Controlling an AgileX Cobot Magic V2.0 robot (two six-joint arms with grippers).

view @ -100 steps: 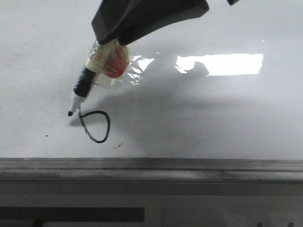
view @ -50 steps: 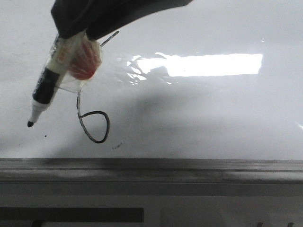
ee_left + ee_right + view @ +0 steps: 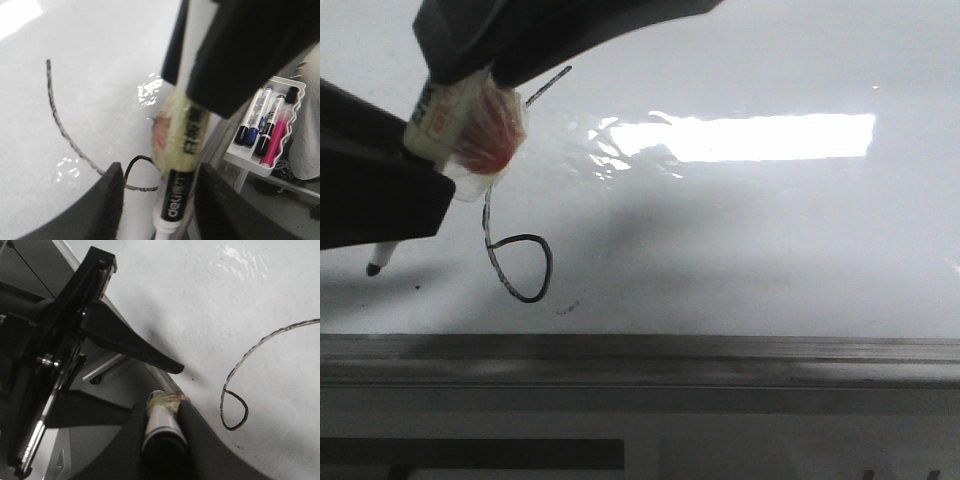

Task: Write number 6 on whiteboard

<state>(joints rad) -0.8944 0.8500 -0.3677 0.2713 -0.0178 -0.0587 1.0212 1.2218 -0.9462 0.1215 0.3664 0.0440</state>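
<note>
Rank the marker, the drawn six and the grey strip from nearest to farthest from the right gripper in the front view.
1. marker: clamped in the right gripper, slanting down to the left.
2. number 6: drawn on the whiteboard, below and slightly right.
3. grey strip: along the board's near edge, farthest.

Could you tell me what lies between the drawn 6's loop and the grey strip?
Front view: bare whiteboard separates the number 6 from the grey strip, with only a faint smudge.
</note>
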